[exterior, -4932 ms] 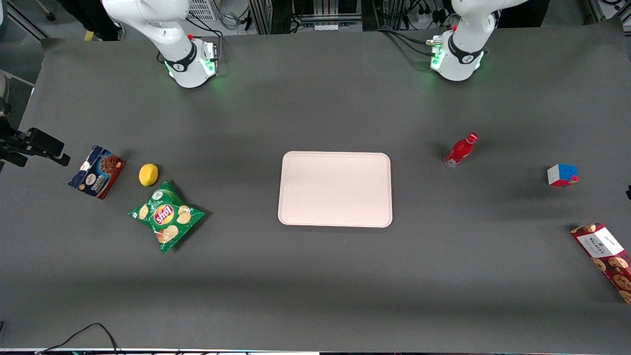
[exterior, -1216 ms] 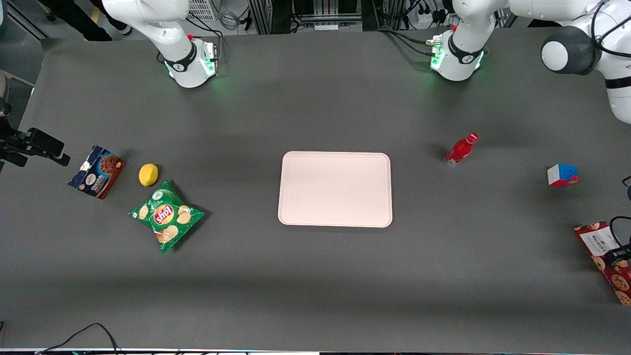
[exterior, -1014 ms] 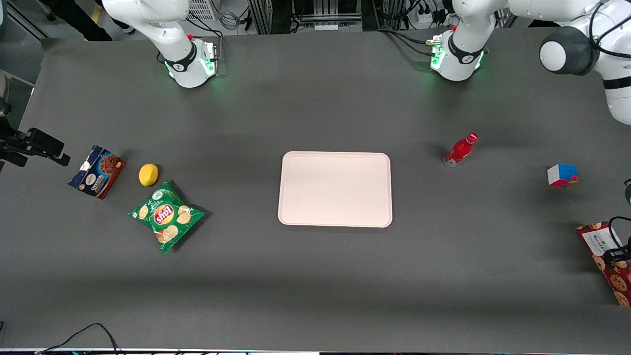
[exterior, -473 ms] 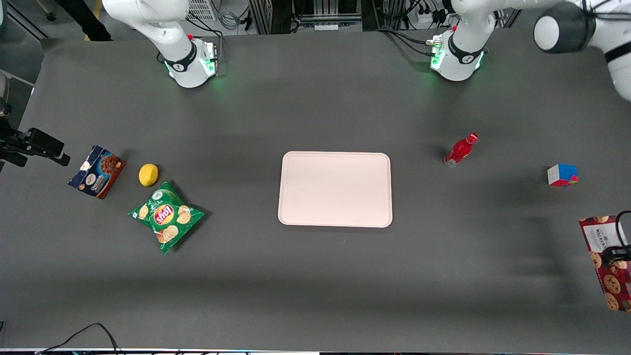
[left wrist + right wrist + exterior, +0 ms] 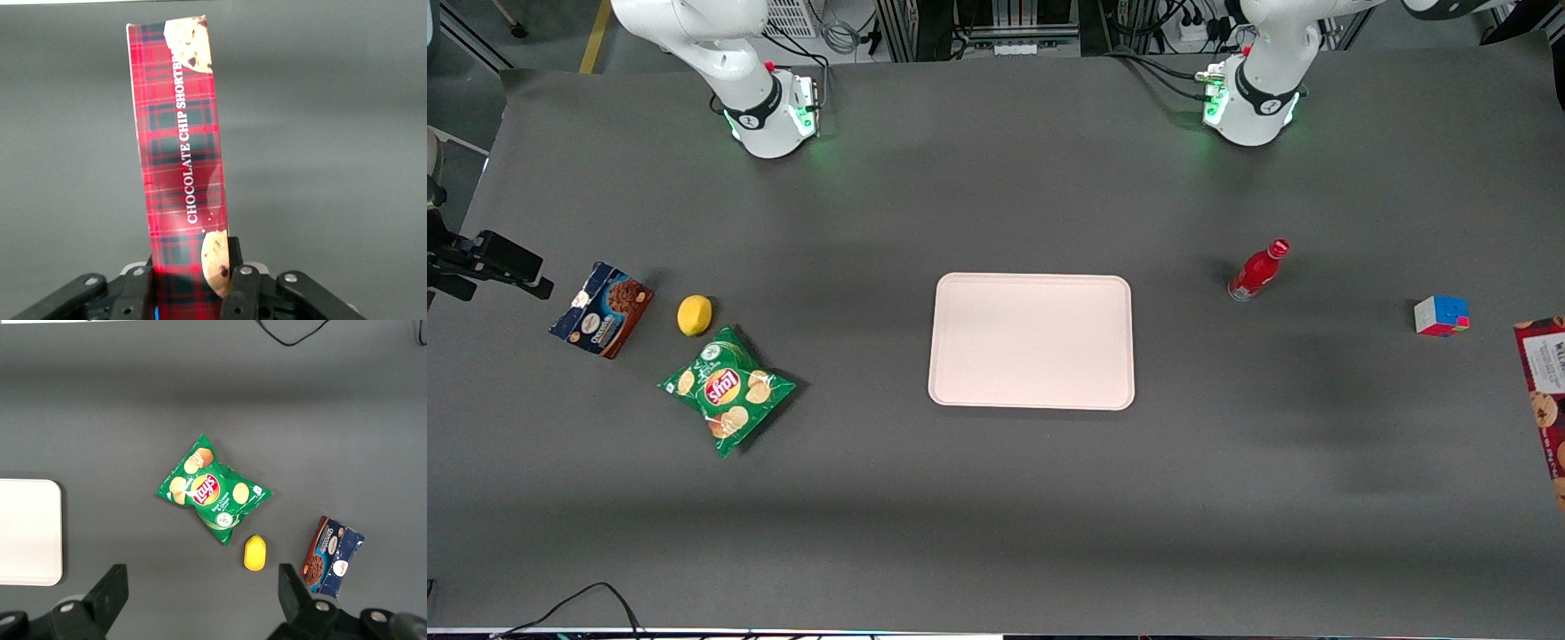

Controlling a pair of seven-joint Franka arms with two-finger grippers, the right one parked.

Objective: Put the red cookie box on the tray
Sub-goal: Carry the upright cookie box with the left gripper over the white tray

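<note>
Two fingers of my gripper clamped one end of the red cookie box, held above the counter at the working arm's end, well apart from the tray. Long, light, stiff carton; the end grip likely let it swing.
</note>
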